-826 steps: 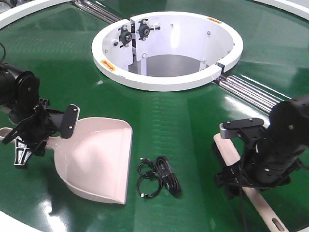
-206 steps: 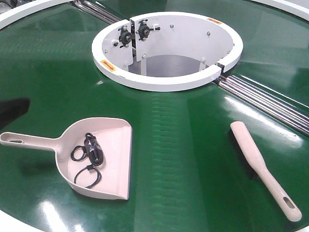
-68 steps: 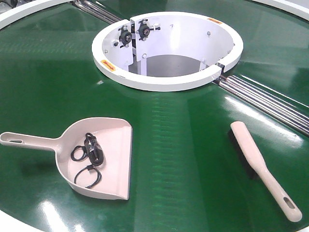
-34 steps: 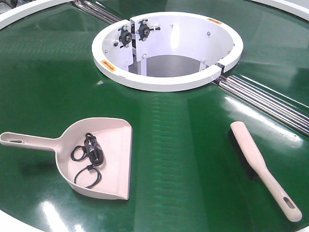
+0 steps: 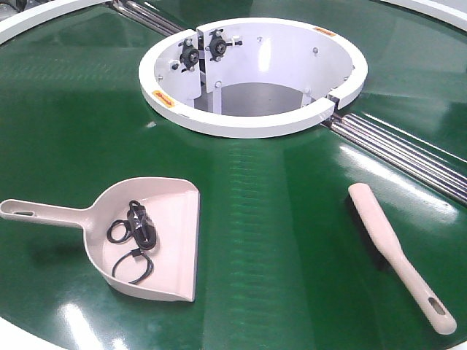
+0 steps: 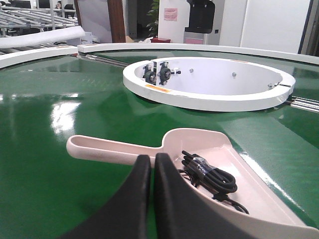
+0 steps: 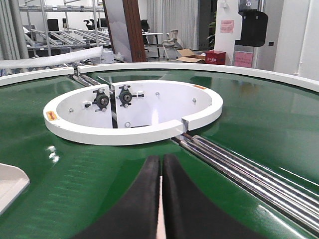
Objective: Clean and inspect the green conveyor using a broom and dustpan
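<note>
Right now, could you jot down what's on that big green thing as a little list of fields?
surface: green conveyor, glossy, with white central ring
dustpan: lying flat, left side
inside dustpan: coiled black cable
broom: lying flat, right side, apart from the dustpan
left gripper: shut, empty, raised clear of the dustpan
right gripper: shut, empty

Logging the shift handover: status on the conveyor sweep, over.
Both grippers shut, empty: left, right. Black cable in dustpan; broom lying on conveyor. Nothing blocking.
</note>
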You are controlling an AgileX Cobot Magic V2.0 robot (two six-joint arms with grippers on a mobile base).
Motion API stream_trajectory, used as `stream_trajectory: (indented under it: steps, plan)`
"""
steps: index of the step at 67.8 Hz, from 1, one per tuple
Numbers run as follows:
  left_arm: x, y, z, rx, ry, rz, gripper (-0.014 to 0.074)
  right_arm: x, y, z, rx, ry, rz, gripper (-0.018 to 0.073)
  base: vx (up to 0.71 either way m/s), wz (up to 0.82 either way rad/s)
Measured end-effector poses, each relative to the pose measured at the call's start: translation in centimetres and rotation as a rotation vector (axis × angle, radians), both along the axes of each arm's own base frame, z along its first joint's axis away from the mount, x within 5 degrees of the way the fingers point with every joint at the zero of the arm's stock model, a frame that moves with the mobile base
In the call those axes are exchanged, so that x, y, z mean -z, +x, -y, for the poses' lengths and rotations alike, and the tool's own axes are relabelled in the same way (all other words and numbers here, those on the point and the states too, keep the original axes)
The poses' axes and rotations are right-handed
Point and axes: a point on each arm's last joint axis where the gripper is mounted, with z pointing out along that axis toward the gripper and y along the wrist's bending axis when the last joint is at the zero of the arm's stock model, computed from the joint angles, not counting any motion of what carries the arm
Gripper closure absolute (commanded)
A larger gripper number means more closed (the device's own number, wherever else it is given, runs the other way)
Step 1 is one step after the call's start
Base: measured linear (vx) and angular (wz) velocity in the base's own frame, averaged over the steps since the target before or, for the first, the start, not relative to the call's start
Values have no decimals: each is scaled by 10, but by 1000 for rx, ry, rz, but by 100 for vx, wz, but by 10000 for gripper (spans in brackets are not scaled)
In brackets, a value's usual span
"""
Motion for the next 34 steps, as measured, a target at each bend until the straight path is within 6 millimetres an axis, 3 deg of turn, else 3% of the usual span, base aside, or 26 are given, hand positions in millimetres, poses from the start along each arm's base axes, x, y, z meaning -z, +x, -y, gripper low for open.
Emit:
stream_trajectory:
  steps: [25, 34]
  plan:
    - [0, 0, 0, 0, -1, 4, 604, 0, 0, 0, 0, -1, 0, 569, 0, 0]
    - [0, 0, 0, 0, -1, 4, 604, 10, 3, 3, 49, -59, -25, 569, 0, 0]
